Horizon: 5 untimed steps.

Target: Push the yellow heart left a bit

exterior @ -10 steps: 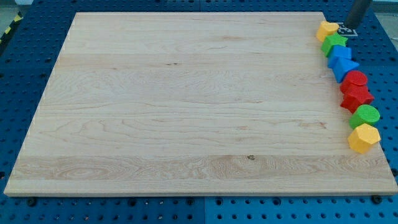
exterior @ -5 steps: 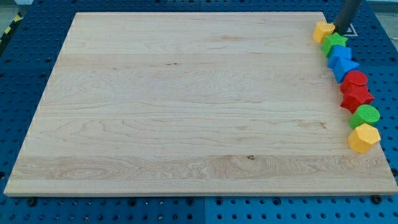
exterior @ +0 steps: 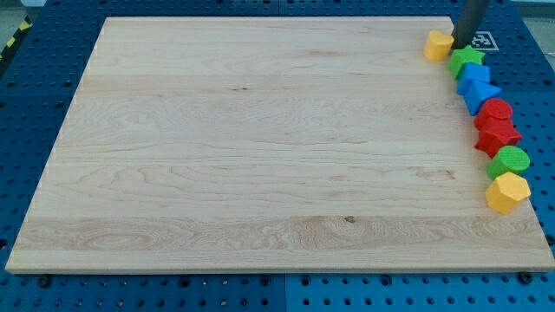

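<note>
Sitting near the wooden board's (exterior: 260, 139) top right corner, the yellow heart (exterior: 437, 44) is small and tilted. It has slid left, away from the green star (exterior: 466, 59). My tip (exterior: 459, 47) touches its right side, the rod upright; no fingers exist here.

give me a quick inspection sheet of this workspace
surface: wooden board on a blue pegboard.
job's things: yellow heart at the view's top right, apart from the row.
clutter: green star, blue blocks, red blocks, green cylinder, yellow hexagon down the view's right edge.
hand: none; my tip at the heart's right side.
cables: nothing seen.
surroundings: striped tape.
</note>
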### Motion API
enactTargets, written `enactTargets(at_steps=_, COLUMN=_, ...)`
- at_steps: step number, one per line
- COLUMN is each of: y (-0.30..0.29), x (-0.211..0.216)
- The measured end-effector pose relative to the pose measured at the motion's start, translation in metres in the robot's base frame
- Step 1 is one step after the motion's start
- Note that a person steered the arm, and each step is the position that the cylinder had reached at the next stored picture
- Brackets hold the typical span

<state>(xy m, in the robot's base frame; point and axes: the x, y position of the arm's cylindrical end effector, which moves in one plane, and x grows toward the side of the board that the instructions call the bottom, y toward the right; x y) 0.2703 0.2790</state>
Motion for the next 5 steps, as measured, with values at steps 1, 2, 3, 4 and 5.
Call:
enactTargets(at_steps=1, y=-0.0206, x=0.0007)
enactTargets(at_steps=2, y=-0.0212, x=0.0023)
enactTargets(at_steps=3, y=-0.0213, x=0.0023)
enactTargets(at_steps=4, y=-0.0218, x=0.0023)
enactTargets(at_steps=5, y=-0.0272, x=0.0090)
